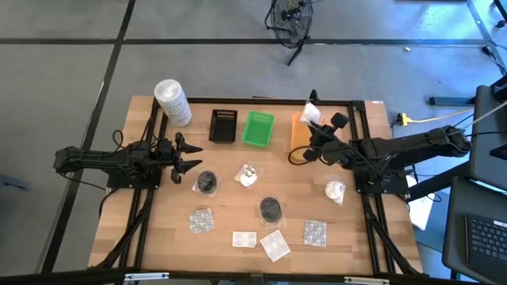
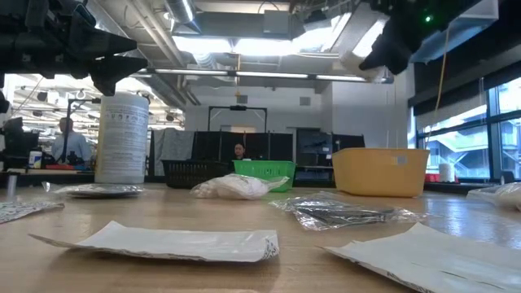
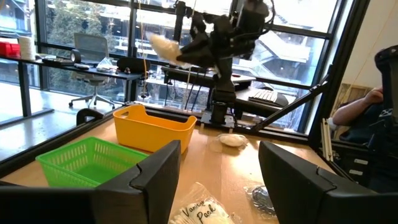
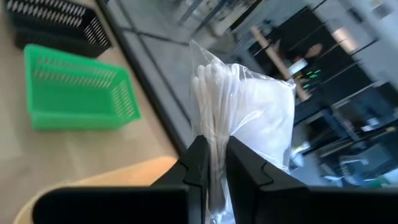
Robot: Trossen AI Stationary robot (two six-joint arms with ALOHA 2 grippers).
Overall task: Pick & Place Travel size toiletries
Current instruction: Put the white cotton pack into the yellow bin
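Observation:
My right gripper (image 1: 315,127) hovers above the orange tray (image 1: 299,141), shut on a clear-wrapped white bundle (image 4: 249,112). In the left wrist view the same bundle (image 3: 163,45) hangs high over the tray (image 3: 155,127). My left gripper (image 1: 188,156) is open and held above the table's left side, touching nothing. On the wood lie two black round pads (image 1: 207,182) (image 1: 270,208), two white bundles (image 1: 248,176) (image 1: 335,190), blister packs (image 1: 201,220) (image 1: 314,232) and flat sachets (image 1: 244,238) (image 1: 275,245). My right gripper pinches the clear wrap of the bundle at one end (image 4: 214,146) between its two fingers (image 4: 200,163). The bundle is lifted clear of the table and stands out beyond the fingertips, over the orange tray.
A tall white tub (image 1: 172,101) stands at the far left corner. The black tray (image 1: 224,125) and green tray (image 1: 257,128) sit in a row beside the orange one along the far edge. People (image 3: 367,112) sit in the room beyond the table.

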